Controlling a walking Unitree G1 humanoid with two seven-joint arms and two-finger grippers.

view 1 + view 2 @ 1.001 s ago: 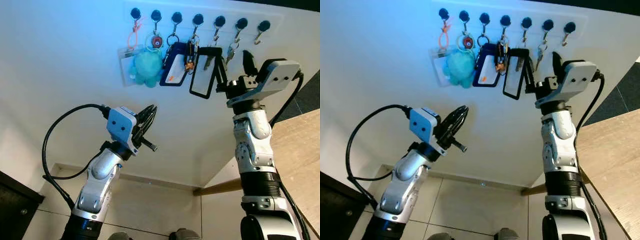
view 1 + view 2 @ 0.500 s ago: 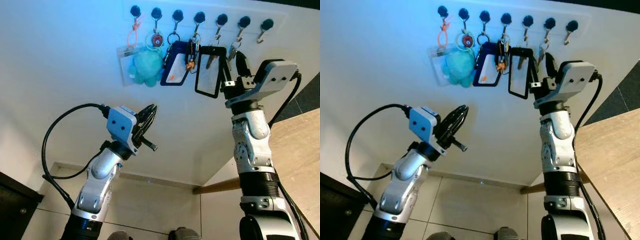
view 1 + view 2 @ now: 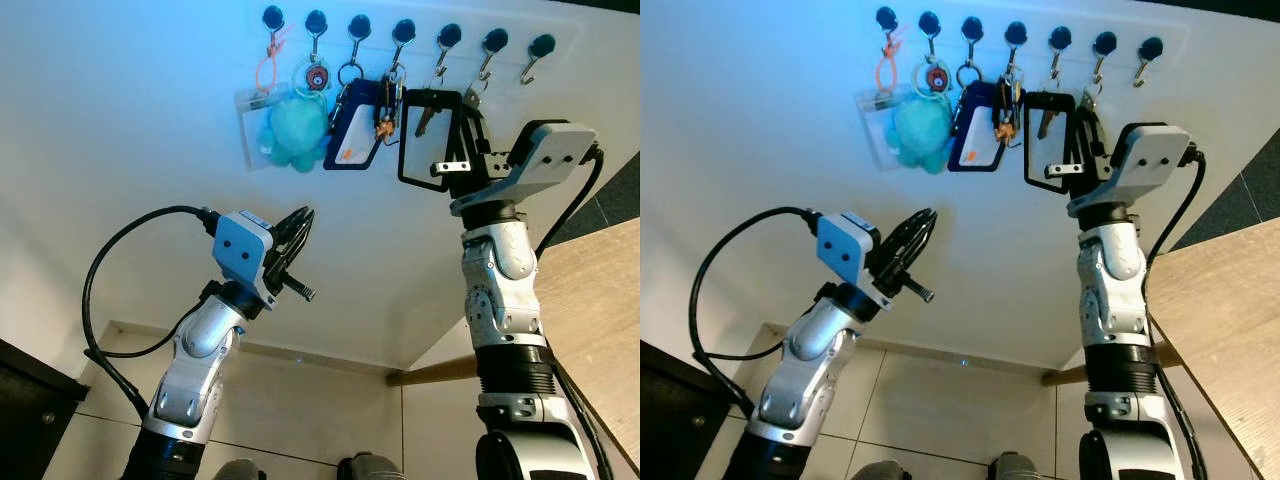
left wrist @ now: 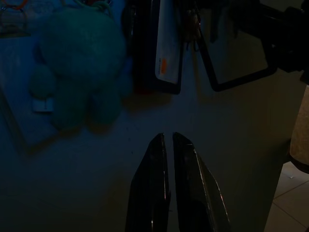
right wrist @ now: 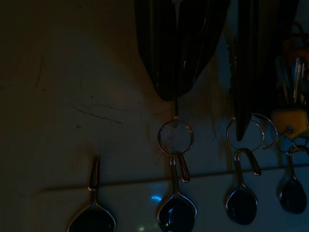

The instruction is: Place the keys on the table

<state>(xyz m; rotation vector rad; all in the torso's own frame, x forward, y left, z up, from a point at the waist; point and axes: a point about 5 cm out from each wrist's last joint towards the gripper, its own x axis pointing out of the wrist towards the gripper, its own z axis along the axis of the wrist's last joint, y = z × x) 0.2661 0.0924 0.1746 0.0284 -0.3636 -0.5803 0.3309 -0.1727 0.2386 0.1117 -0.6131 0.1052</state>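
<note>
White wall with a row of seven black-knobbed hooks (image 3: 402,32) near the top. Hanging from them, left to right: an orange loop with a clear badge holder (image 3: 253,125), a teal plush toy (image 3: 299,132) under a round red-and-white charm, a dark blue card holder (image 3: 352,137) with a white card bearing a small orange mark — no lettering can be read on it — then a bunch of small trinkets, then a black rectangular frame (image 3: 428,137).

The keys (image 3: 470,95) hang by a metal ring from the sixth hook, just beside the frame. The last hook on the right has nothing on it.

Right hand (image 3: 476,128) is raised to the wall at the keys. In its wrist view the two black fingers (image 5: 179,48) lie pressed together, tips at the key ring (image 5: 175,137) — closed, but whether they actually pinch the keys cannot be told.

Left hand (image 3: 296,235) is held lower, well apart from the wall items, pointing up towards the dark blue card holder; fingers nearly touching, a thin slit between them, nothing held.

Wooden bench (image 3: 590,300) at lower right, beside the right arm. Pale tiled floor below.
</note>
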